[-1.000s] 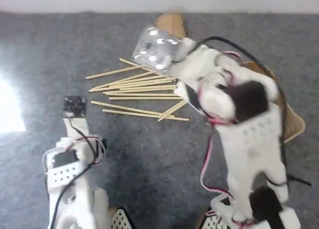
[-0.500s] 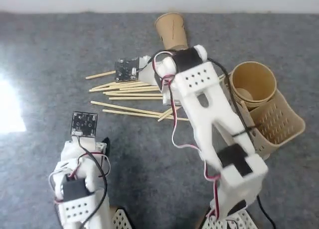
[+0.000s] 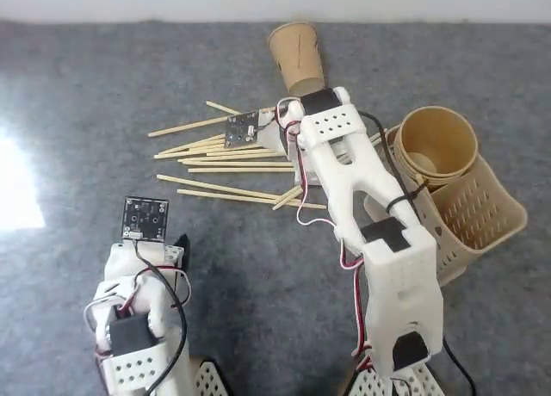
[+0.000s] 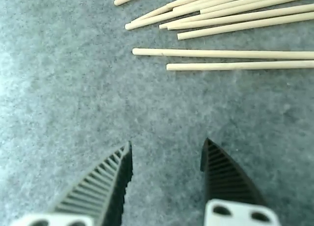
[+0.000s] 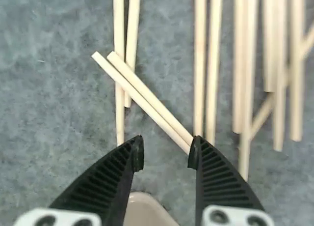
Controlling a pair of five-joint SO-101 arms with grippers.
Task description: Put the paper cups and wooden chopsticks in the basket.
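You have the chopsticks spread across the middle of the table. 1 cup sits just behind them. The basket lies to their right, with nested cups inside it.

the carpet was a mottled grey, with a washed-out white glare patch at nine o'clock in the high view. the chopsticks were pale bare wood, cream to straw. the paper cup at twelve o'clock was kraft brown with a thin darker line down its side; the stacked cups at three o'clock were a yellower tan inside. the basket was beige, its wall dotted with rows of small holes. the left arm and right arm were white with black blocks and red, white and black wires. the left gripper and right gripper had black ribbed fingers on white mounts.
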